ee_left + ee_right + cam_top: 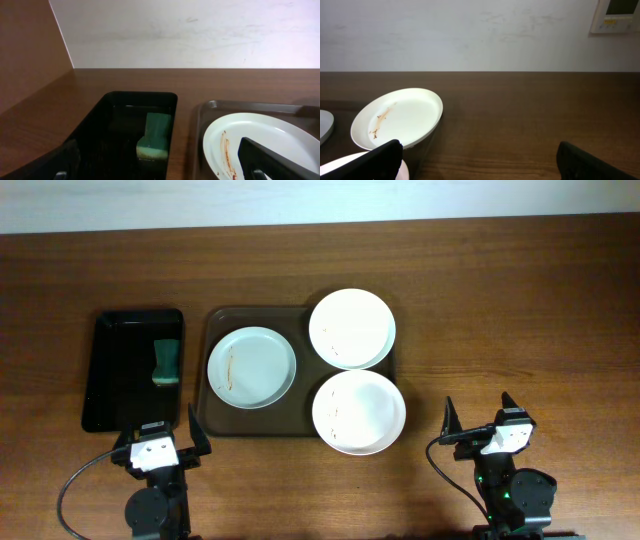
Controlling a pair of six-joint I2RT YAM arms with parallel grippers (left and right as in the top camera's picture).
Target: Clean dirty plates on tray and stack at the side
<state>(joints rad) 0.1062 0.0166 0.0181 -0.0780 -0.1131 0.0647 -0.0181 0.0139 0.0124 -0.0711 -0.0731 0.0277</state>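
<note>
Setting: a dark wooden table point(520, 280) seen from above, with 2 robot arms at its near edge.
Tray: a large brown tray point(300, 420) sits mid-table and holds 3 plates, none stacked.
Blue-grey plate: the blue-grey plate point(252, 367) lies flat on the tray's left half, with a brownish streak near its left rim.
Far white plate: the far white plate point(351, 328) lies at the tray's far right corner, overhanging the rim, with faint smears.
Near white plate: the near white plate point(358, 412) lies just beside it at the near right corner, also overhanging the rim, with faint smears.
Black tray: a smaller black tray point(110, 380) sits just left of the brown one, with a green sponge point(166, 361) inside by its right wall.
Left gripper: the left gripper point(163, 438) hovers by the black tray's near right corner, fingers spread wide, holding nothing.
Right gripper: the right gripper point(479, 412) hovers over bare table to the right of the tray, fingers spread wide, holding nothing.
</note>
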